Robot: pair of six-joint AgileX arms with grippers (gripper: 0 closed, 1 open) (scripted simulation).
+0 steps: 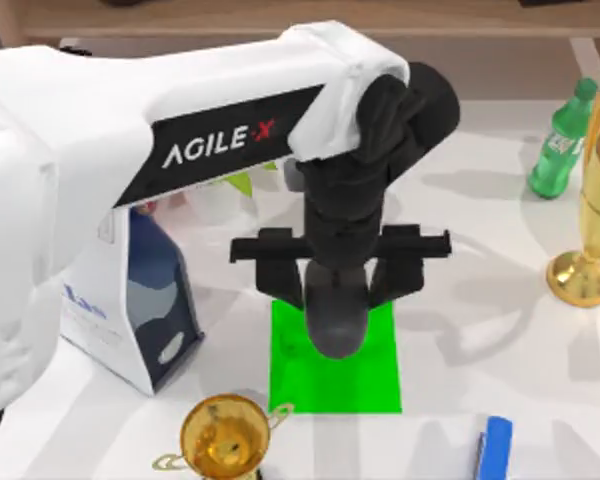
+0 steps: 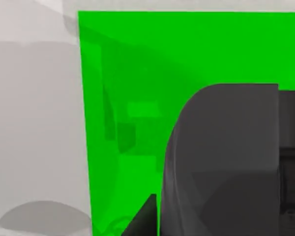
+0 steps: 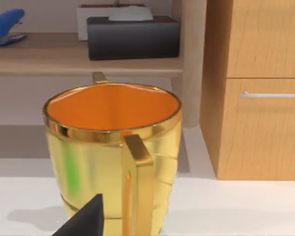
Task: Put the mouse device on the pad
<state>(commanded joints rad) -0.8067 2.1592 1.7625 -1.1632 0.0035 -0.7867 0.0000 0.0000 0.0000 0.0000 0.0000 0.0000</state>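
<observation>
From the top view, the left arm reaches out over the table's middle and its left gripper point(image 1: 342, 290) hangs right above the pad point(image 1: 380, 380), with the mouse point(image 1: 335, 325), a dark rounded lump, sitting between the fingers. So the carrying part looks pretty much done; what's left is setting it down and letting go. Can't tell from up here whether the mouse already touches the green or floats just over it. Around it: a blue and white carton point(image 1: 140, 300) to the left, a gold trophy point(image 1: 225, 440) at the near edge, a green bottle point(image 1: 560, 145) and another gold cup point(image 1: 590, 230) off to the right.

Left wrist view: the mouse point(image 2: 226, 162) looms big and grey against the pad point(image 2: 137, 64), so the fingers look clamped on it, not released.

Right wrist view: the right arm is parked beside that gold cup point(image 3: 113, 152); one dark fingertip point(image 3: 86, 219) pokes in, and its grip state can't be read.
</observation>
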